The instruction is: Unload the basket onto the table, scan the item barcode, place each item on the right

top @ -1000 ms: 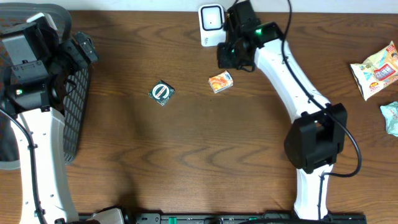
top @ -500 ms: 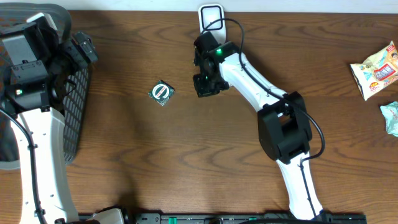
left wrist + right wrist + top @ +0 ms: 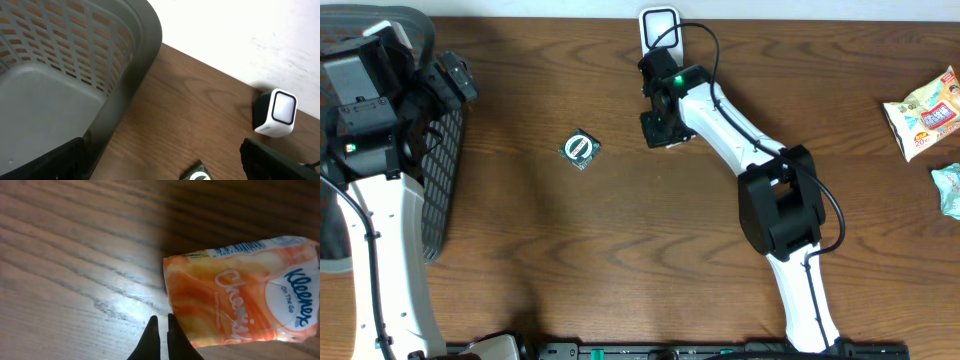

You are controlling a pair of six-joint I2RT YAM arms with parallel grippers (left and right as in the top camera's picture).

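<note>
overhead hides tissue pack [image 3: 240,300] under right claw [image 3: 161,322], pressed together; left claw [image 3: 160,157] spread, tips cropped.

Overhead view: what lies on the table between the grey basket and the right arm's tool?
A small green packet, apart from both basket and right tool, seen in the overhead view.

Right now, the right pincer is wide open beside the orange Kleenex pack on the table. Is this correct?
No. The right pincer is shut, tips together, not wide open; the right wrist view shows it. The rest holds: it is beside the orange Kleenex pack on the table.
</note>
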